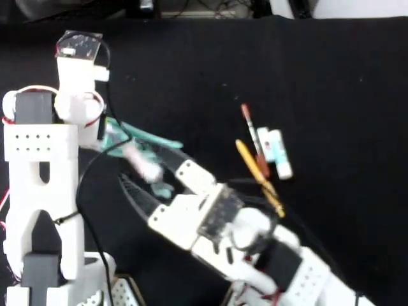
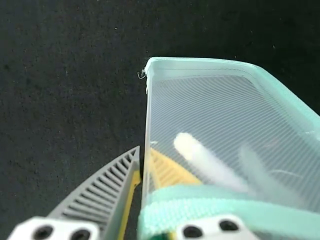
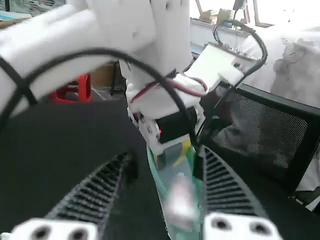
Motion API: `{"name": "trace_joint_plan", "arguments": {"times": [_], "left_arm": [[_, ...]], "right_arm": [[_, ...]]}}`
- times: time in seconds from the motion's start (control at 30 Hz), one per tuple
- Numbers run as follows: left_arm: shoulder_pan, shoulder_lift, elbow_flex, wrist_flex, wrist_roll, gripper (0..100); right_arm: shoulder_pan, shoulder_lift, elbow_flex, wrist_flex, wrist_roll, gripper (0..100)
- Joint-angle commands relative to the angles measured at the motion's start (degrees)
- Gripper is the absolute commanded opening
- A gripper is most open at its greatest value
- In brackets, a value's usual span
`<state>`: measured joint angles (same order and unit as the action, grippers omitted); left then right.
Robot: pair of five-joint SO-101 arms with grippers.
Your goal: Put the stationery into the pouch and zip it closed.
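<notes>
Fingers [image 2: 107, 192] of the left gripper [image 2: 144, 157] are clamped on one wall of the pouch [image 2: 215, 115], one finger outside and the other showing yellow through the clear plastic. That grip holds the teal-trimmed pouch up off the table [image 1: 319, 76] at the left side.

The right gripper [image 3: 165, 160] has its fingers [image 3: 87, 200] spread wide, with a whitish-pink item between them. They straddle the pouch's mouth. A white stick-shaped item [image 2: 200, 157] shows through the clear wall and appears to lie inside.

Well apart to the right, four pieces lie together on the table: a yellow pencil [image 1: 256, 172], a thinner red-tipped pencil [image 1: 253, 135] and two short white-and-teal items [image 1: 276, 152] just beside them.

Loading looks partly done, and the zip comes last. To do it well:

- The right arm should lift straight clear of the mouth, so its open fingers do not snag the trim or pull the pouch out of the left grip.
- It should take one piece at a time. The pencils lie close enough that a wide grab could catch both.
- It should pinch each pencil near its middle and feed it in end first, along the pouch's length.
- The left arm should hold the mouth steady.
</notes>
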<state>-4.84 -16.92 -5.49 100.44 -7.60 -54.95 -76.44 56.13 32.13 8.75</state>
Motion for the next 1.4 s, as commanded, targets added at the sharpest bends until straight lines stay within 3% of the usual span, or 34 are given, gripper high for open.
{"name": "trace_joint_plan", "arguments": {"times": [0.0, 0.13, 0.27, 0.37, 0.47, 0.6, 0.93, 1.37], "left_arm": [[-0.1, -0.3, 0.6, 0.4, -0.1, 3], [-0.1, -0.3, 0.6, 0.4, -0.1, 3], [-0.1, -0.3, 0.6, 0.4, -0.1, 3], [-0.1, -0.3, 0.6, 0.4, -0.1, 3], [-0.1, -0.3, 0.6, 0.4, -0.1, 3], [-0.1, -0.3, 0.5, 0.4, -0.1, 3], [-0.1, -0.3, 0.5, 0.4, -0.1, 3], [-0.1, -0.3, 0.5, 0.4, -0.2, 3]], "right_arm": [[-0.5, 0.5, -10.0, 6.9, -0.4, 21.5], [-0.5, 0.4, -13.1, 7.5, -0.4, 19.5], [0.3, -0.2, -13.1, 8.2, -0.2, 8.8], [4.8, 0.4, -13.1, 15.0, 0.0, 3.1], [8.3, 2.1, -11.3, 24.1, 0.1, 13.0], [8.9, 5.8, -7.8, 26.4, 0.0, 26.5], [9.0, 8.0, -7.1, 19.3, 0.4, 16.3], [6.0, 11.6, -7.1, 16.4, 2.6, 15.8]]}}
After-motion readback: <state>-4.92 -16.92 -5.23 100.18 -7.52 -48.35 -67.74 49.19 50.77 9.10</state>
